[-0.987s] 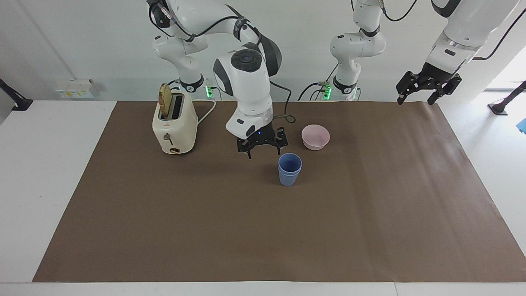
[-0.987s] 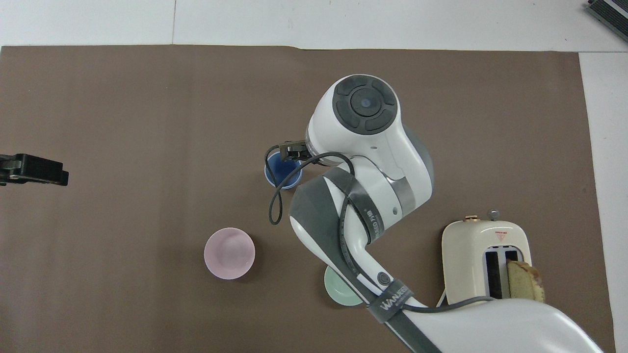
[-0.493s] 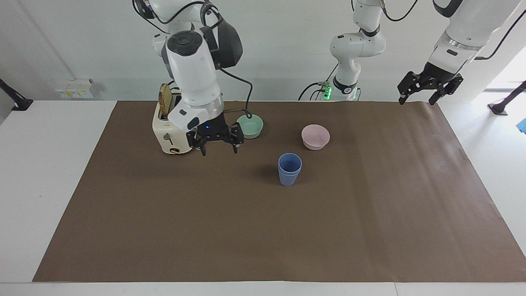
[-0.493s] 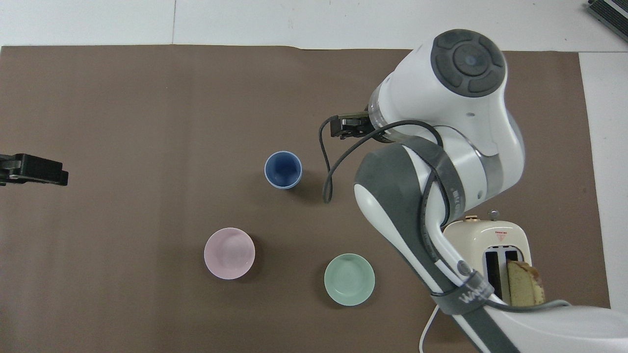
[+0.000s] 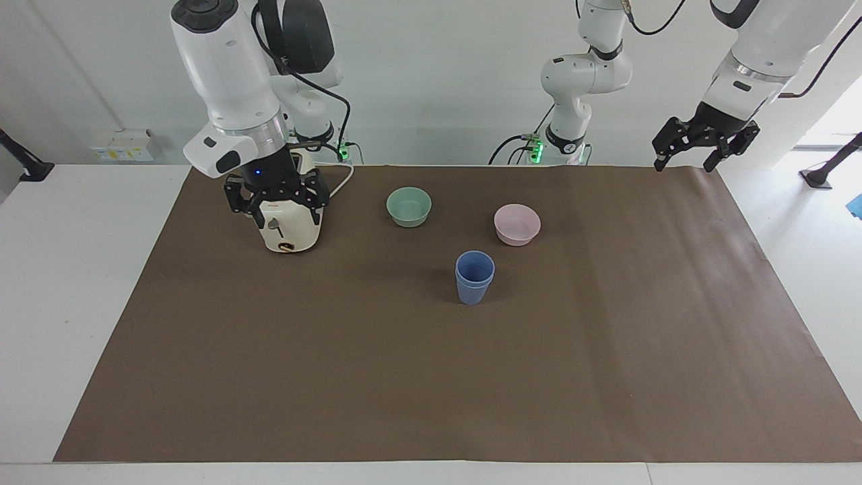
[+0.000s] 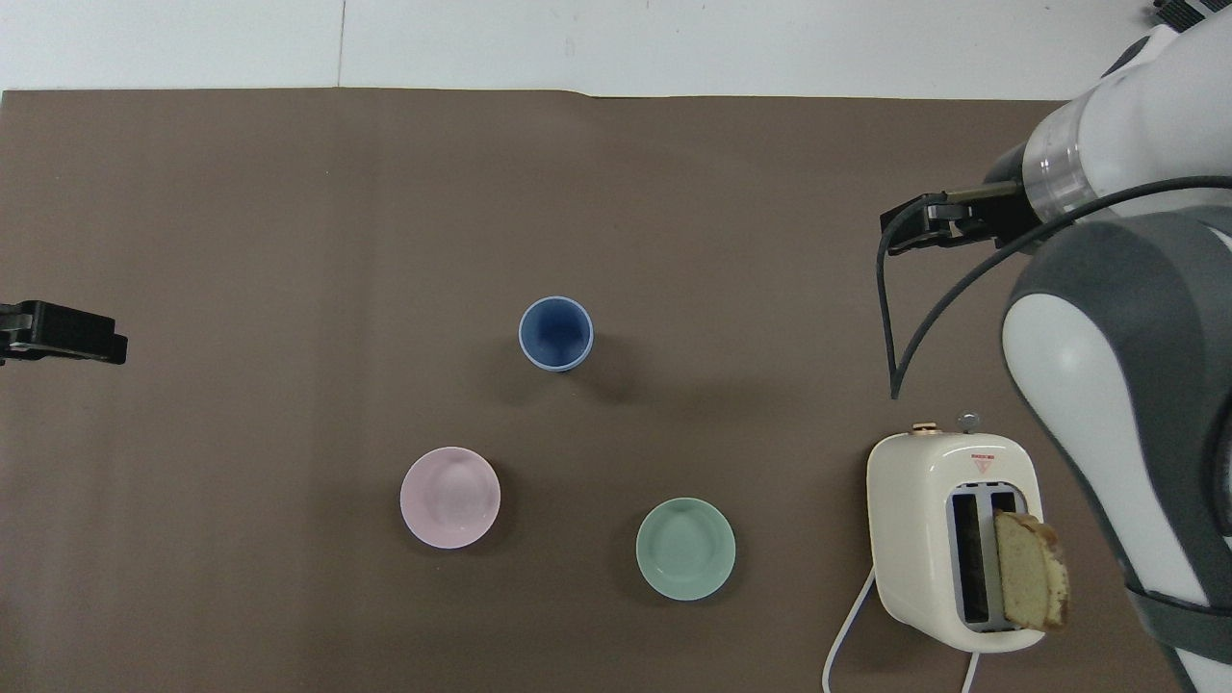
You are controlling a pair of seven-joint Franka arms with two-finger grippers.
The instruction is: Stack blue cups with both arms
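Observation:
The two blue cups (image 5: 475, 277) stand nested one inside the other, upright, in the middle of the brown mat; they also show in the overhead view (image 6: 555, 333). My right gripper (image 5: 276, 202) hangs open and empty in the air over the mat in front of the toaster, well away from the cups. My left gripper (image 5: 700, 145) hangs open and empty over the mat's side at the left arm's end, and shows at the edge of the overhead view (image 6: 58, 332). Neither gripper touches the cups.
A cream toaster (image 5: 289, 232) with a bread slice (image 6: 1030, 568) stands at the right arm's end. A mint-green bowl (image 5: 409, 206) and a pink bowl (image 5: 516, 223) sit nearer to the robots than the cups. The brown mat (image 5: 431, 377) covers the table.
My right arm has swung away from beside the cups toward the toaster and risen, uncovering the green bowl. The stacked cups and the left arm have stayed put.

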